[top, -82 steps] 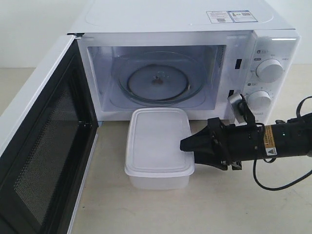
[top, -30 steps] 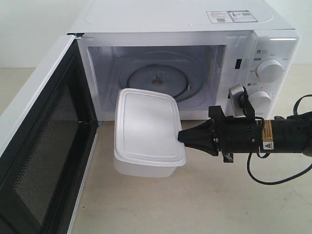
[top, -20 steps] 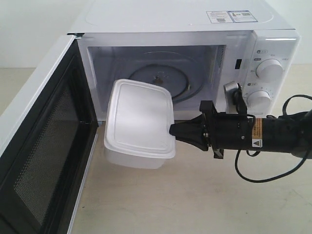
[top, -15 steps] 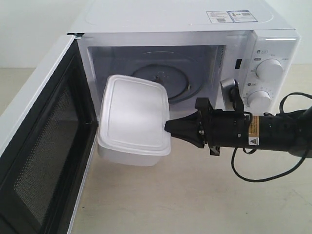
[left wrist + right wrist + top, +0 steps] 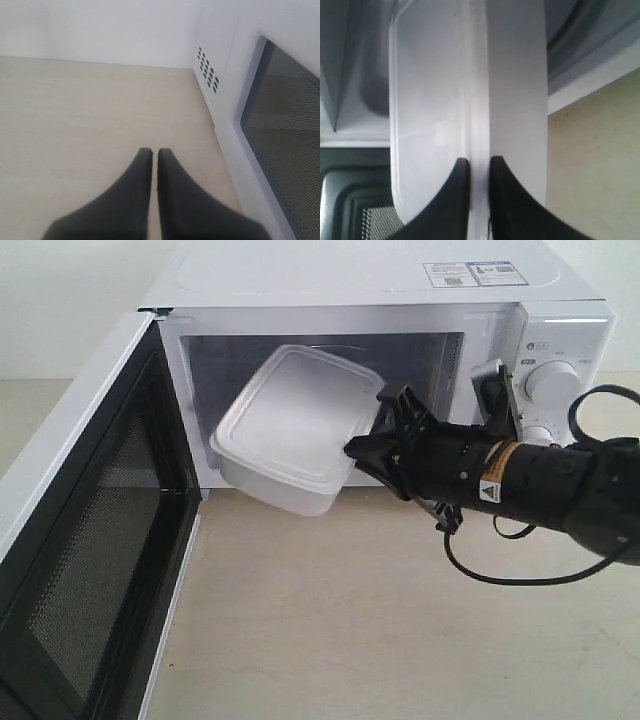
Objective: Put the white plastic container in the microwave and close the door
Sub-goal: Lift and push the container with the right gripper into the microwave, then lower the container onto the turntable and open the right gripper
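The white plastic container [image 5: 292, 426] hangs tilted in the air at the mouth of the microwave [image 5: 360, 285], partly inside the cavity. My right gripper [image 5: 358, 452] is shut on its rim at the right edge; in the right wrist view the rim [image 5: 479, 120] runs between the two black fingers [image 5: 455, 200]. The door [image 5: 85, 540] stands wide open at the left, black mesh inner face showing. The turntable is hidden behind the container. My left gripper [image 5: 151, 152] is shut and empty, hovering over the beige table beside the door's window [image 5: 287, 130].
Two round knobs [image 5: 553, 383] sit on the microwave's right panel, close behind my right arm [image 5: 530, 485]. A black cable [image 5: 520, 575] loops below the arm. Beige tabletop [image 5: 350, 640] stretches in front of the microwave.
My right gripper lifted the container off the table, carried it left, then raised and tilted it into the microwave's opening. The arm itself has swung up and turned.
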You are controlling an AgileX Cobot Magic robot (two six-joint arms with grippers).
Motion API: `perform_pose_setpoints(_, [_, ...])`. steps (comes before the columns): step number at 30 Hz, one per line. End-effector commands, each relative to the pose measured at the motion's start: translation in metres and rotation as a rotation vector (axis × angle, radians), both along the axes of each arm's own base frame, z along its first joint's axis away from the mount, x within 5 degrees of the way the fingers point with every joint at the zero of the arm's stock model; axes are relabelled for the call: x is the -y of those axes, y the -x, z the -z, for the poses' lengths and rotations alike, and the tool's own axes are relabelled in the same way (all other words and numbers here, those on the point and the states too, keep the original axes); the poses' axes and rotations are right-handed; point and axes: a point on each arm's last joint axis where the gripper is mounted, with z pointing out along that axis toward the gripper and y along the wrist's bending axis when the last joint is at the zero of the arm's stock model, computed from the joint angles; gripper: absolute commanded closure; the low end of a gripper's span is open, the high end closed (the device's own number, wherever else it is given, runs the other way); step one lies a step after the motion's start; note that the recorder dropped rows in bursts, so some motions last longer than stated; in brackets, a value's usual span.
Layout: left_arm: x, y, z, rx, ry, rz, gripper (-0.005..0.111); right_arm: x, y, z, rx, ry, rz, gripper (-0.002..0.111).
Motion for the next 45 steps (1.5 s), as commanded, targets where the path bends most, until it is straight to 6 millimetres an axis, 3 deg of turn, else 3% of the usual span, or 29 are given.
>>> perform_pose_setpoints(1, [0.000, 0.000, 0.001, 0.004, 0.006, -0.003, 0.102, -0.014, 0.003, -0.007, 0.001, -0.056, 0.188, 0.108])
perform_pose_setpoints(6, [0.000, 0.000, 0.001, 0.004, 0.006, -0.003, 0.102, -0.022, 0.010, -0.005, -0.083, -0.161, 0.504, 0.108])
perform_pose_setpoints(10, [0.000, 0.000, 0.001, 0.004, 0.006, -0.003, 0.102, -0.022, 0.008, -0.006, -0.116, -0.194, 0.564, 0.108])
perform_pose_setpoints(20, [0.000, 0.000, 0.001, 0.004, 0.006, -0.003, 0.102, -0.049, -0.022, -0.034, -0.066, -0.091, 0.497, 0.108])
perform_pose_setpoints(29, [0.000, 0.000, 0.001, 0.004, 0.006, -0.003, 0.102, -0.060, -0.033, -0.016, -0.078, -0.006, 0.468, 0.108])
perform_pose_setpoints(45, [0.000, 0.000, 0.001, 0.004, 0.006, -0.003, 0.102, -0.064, -0.037, -0.007, 0.005, 0.057, 0.422, 0.108])
